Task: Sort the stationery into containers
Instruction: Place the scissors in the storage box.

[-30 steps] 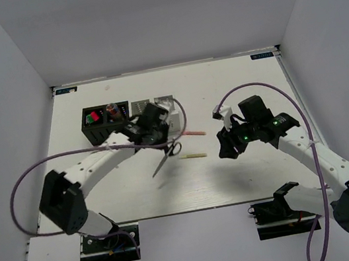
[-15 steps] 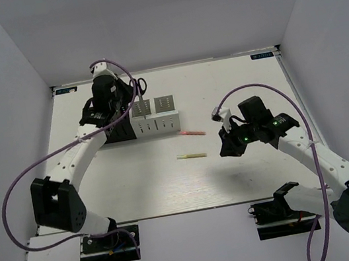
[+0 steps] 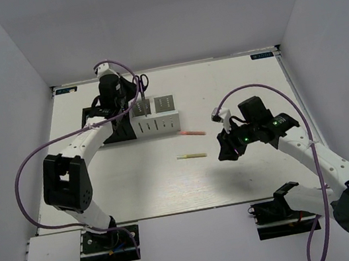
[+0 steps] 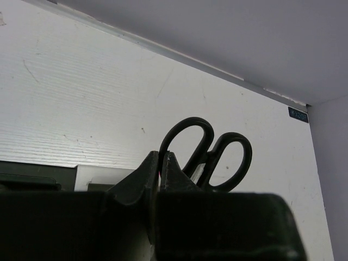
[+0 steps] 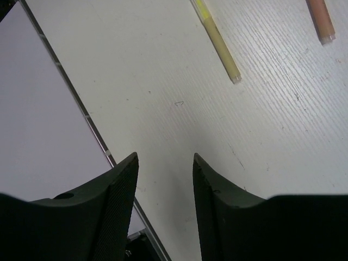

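Scissors (image 4: pixel 211 155) pinched tight in left gripper (image 4: pixel 161 164), above holder row (image 3: pixel 160 123) | right gripper (image 5: pixel 165 179) jaws parted, empty, near yellow pencil (image 5: pixel 218 42)

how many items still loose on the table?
2: pink pen just right of the holders; yellow pencil nearer the arms than the pen. Others may be hidden under the left arm.

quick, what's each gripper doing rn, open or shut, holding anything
left gripper: shut on the scissors
right gripper: open, holding nothing
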